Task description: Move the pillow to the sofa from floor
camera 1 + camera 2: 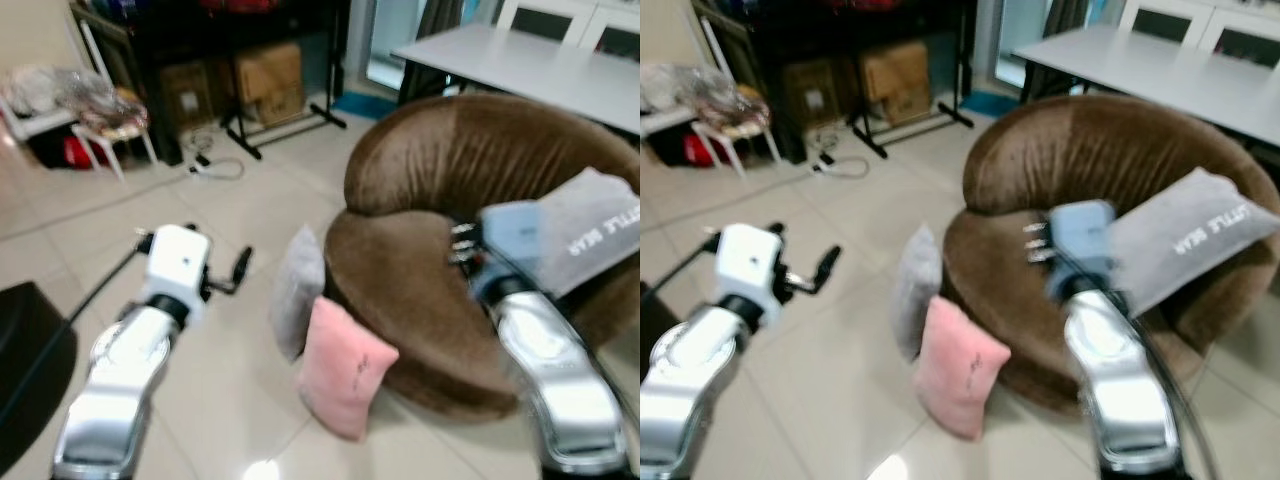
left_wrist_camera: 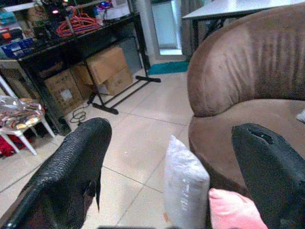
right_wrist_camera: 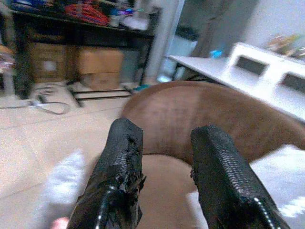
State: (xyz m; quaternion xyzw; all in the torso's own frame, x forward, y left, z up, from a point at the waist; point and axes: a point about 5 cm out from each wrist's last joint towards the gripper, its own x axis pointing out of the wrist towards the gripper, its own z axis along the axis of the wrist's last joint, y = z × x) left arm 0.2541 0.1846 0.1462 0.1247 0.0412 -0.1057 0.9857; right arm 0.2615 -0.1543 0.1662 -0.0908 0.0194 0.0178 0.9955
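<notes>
Tiled floor (image 1: pixel 250 210), pink pillow (image 1: pixel 342 366) against brown sofa (image 1: pixel 430 300), left claw (image 2: pixel 167 157) spread, right claw (image 3: pixel 164 157) parted

Both arms raised — left pincer (image 2: pixel 171 157) wide, right pincer (image 3: pixel 164 176) parted.

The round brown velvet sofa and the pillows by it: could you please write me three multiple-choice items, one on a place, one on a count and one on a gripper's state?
1. Where is the soft pink square pillow?
A. On the white table
B. On the tiled floor, leaning against the round brown velvet sofa
C. On the sofa seat

2. How many pillows stand on the floor by the sofa?
A. One
B. Two
C. Four

3. How are the left gripper's fingers?
A. Spread open, empty
B. Shut on the pink pillow
C. Shut on a cable

Key: 1 B, it stands at the sofa's base. 2 B, the pink one and the plain grey pillow. 3 A, the left wrist view shows a wide gap between the fingers.
</notes>
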